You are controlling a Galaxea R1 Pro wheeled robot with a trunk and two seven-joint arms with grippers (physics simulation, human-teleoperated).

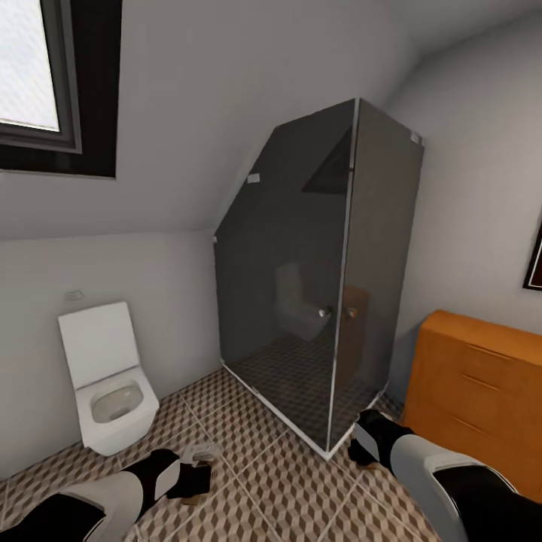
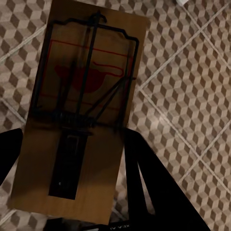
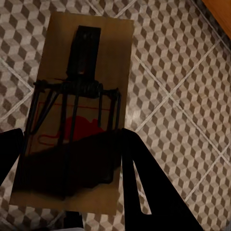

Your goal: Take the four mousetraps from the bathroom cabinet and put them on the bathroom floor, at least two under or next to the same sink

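Observation:
My left gripper [image 1: 194, 482] hangs low over the cube-patterned bathroom floor [image 1: 263, 482] and is shut on a mousetrap [image 2: 82, 110], a brown wooden board with a dark spring bar, held between the dark fingers [image 2: 154, 187]. A second mousetrap [image 3: 79, 96] sits in my right gripper [image 1: 366, 446], which is shut on it above the tiles [image 3: 183, 110]. The orange-brown cabinet [image 1: 474, 399] stands at the right, close beside the right arm, with its drawers closed. The bathroom sink is out of view.
A white toilet [image 1: 113, 391] with its lid up stands against the left wall. A dark glass shower enclosure [image 1: 324, 301] fills the corner straight ahead. A small white part of my left gripper shows against the tiles. Open tiles lie between the arms.

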